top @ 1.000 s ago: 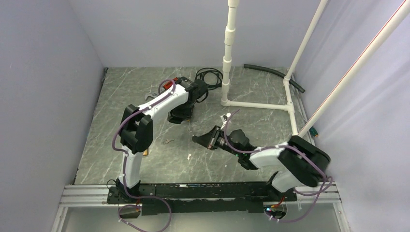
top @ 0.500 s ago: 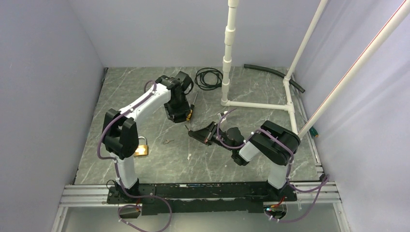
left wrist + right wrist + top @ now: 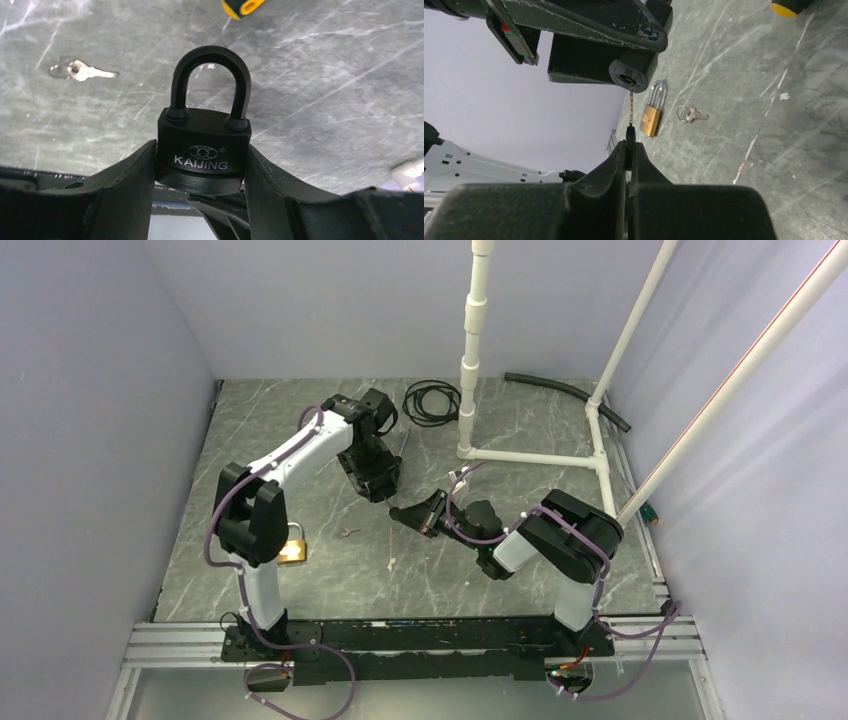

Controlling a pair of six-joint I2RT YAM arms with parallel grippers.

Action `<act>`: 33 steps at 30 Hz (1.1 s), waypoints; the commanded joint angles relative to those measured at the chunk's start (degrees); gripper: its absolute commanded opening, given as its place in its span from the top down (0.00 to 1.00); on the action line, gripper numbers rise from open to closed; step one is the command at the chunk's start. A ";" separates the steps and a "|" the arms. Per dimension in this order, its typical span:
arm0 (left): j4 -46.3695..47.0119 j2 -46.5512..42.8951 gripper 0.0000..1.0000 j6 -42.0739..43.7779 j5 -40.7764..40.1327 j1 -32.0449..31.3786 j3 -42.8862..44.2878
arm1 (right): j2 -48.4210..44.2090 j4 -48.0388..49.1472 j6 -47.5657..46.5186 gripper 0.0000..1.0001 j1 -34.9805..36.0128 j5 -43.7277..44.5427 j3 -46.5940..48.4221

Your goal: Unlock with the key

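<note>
1. While the left tool (image 3: 200,167) clamps the black padlock (image 3: 204,142) by its body, the lock hangs above the middle of the table (image 3: 250,420), slightly toward the far edge.
2. The right tool (image 3: 629,150) is closed narrow on a key (image 3: 630,107), pinching its head.
3. The key's blade runs straight from the right tool to the keyhole (image 3: 627,79) in the lock's underside; its tip sits at or just inside the opening, and I cannot tell how deep.
4. Blade and keyhole look aligned, so the coming move is likely a push along that axis, then a turn.
5. A brass padlock (image 3: 650,117) and spare key (image 3: 691,114) lie nearer the left edge.
</note>
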 commanded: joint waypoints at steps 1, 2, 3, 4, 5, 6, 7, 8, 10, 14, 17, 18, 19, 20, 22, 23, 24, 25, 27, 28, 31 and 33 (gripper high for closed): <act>-13.53 4.72 1.00 -8.20 -1.16 0.33 9.03 | -0.90 0.94 -2.86 1.00 -0.16 1.30 0.88; -19.46 6.85 1.00 -10.18 -2.95 0.33 12.40 | -0.87 1.04 -2.95 1.00 -0.15 1.22 0.93; -24.63 9.27 1.00 -11.61 -4.50 0.33 15.55 | -0.58 0.96 -2.84 1.00 -0.14 1.08 1.12; -28.71 11.58 1.00 -12.51 -5.58 0.33 18.12 | -0.15 1.14 -2.72 1.00 -0.13 0.95 1.31; -31.94 13.61 1.00 -13.06 -6.10 0.36 20.46 | 0.41 1.48 -2.46 1.00 -0.07 0.78 1.49; -32.26 14.79 1.00 -12.04 -5.02 0.46 20.61 | 1.11 2.13 -1.94 1.00 -0.05 0.56 1.61; -32.29 15.46 1.00 -11.80 -3.33 0.69 19.91 | 1.80 2.88 -1.39 1.00 -0.05 0.36 1.70; -32.36 15.90 1.00 -12.22 -2.46 0.88 18.93 | 2.52 3.53 -0.88 1.00 -0.09 0.13 1.77; -32.38 16.03 1.00 -13.29 -3.02 1.28 17.43 | 3.86 4.92 0.21 1.00 0.05 -0.31 1.88; -32.39 14.39 1.00 -14.82 -4.26 2.08 14.59 | 6.05 6.38 1.44 1.00 0.42 -1.08 2.47; -32.39 13.58 1.00 -15.95 -4.23 2.09 13.04 | 6.87 5.20 1.93 1.00 0.88 -1.24 3.56; -32.39 13.59 1.00 -15.94 -4.13 2.09 12.98 | 7.01 5.05 1.89 1.00 1.26 -1.33 3.83; -32.39 13.51 1.00 -15.94 -3.89 2.09 12.83 | 7.11 4.88 1.91 1.00 1.49 -1.31 4.03; -32.39 13.51 1.00 -16.06 -3.66 2.09 12.72 | 7.06 4.45 1.64 1.00 1.67 -1.39 4.28; -32.39 13.66 1.00 -16.15 -3.39 2.09 12.68 | 6.46 3.29 1.14 1.00 2.04 -1.20 4.38; -32.45 13.59 1.00 -15.97 -3.20 2.14 12.55 | 6.10 2.94 0.42 1.00 2.14 -1.22 4.32; -32.43 13.43 1.00 -15.94 -2.88 2.29 12.30 | 5.69 2.77 -0.13 1.00 2.18 -1.33 4.24; -32.49 13.33 1.00 -15.71 -2.50 2.62 12.13 | 5.26 2.57 -0.67 1.00 2.33 -1.28 4.05; -32.47 13.11 1.00 -14.85 -2.23 3.33 11.71 | 4.99 2.35 -1.69 1.00 2.77 -2.01 4.31; -32.43 13.06 1.00 -14.50 -2.22 3.81 11.21 | 5.20 2.06 -2.05 1.00 3.11 -2.87 4.92; -32.45 13.14 1.00 -13.69 -1.33 4.55 9.99 | 6.44 1.89 -1.89 1.00 4.45 -2.76 6.06; -32.40 13.33 1.00 -13.24 -1.14 4.55 9.62 | 7.60 2.27 -1.17 1.00 4.82 -2.42 6.43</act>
